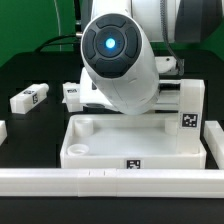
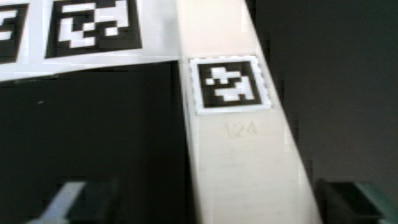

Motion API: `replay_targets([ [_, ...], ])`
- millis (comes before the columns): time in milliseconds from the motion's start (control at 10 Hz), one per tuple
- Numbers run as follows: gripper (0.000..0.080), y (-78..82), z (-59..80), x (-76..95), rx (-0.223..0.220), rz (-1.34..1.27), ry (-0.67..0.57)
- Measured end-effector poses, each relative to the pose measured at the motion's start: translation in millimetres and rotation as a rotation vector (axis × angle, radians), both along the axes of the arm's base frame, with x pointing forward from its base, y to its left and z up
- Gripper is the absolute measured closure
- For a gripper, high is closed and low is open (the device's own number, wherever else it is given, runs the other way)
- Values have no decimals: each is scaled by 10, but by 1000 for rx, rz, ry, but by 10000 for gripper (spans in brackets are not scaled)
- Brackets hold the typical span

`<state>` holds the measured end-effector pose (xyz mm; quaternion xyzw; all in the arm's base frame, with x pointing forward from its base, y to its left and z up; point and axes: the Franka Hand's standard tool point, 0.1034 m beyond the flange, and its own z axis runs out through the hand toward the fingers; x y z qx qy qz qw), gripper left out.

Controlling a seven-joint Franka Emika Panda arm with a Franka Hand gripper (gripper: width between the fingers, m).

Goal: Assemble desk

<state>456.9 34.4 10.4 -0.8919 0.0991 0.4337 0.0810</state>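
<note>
One white leg [image 2: 235, 150] lies between the tool's [image 2: 205, 205] spread fingers [image 2: 68, 200]. The marker board [image 2: 27, 60] lies just beside that leg.

White rounded arm [image 1: 125, 75], black round cap [image 1: 108, 44] (blue light glowing centre).

You have a matte black tabletop [image 1: 35, 72] under everything, dark from its back edge to its front edge. Behind the back edge, at the exterior view's left, stands a plain green backdrop [image 1: 30, 25], evenly lit. A thin dark upright [image 1: 78, 15] crosses it, perhaps a stand pole. Along the front edge runs a long low white rail [image 1: 30, 181]. The light is soft and even, and shadows on the tabletop are faint.
</note>
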Motion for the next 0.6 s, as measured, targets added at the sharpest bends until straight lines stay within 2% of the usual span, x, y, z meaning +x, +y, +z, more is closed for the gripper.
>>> replay_targets([
  [100, 511, 0, -1, -2, 0, 0, 1],
  [400, 511, -12, 6, 6, 0, -1, -2],
  [500, 511, -46, 42, 35, -4, -5, -10],
  [600, 511, -98, 138, 87, -10, 8, -23],
])
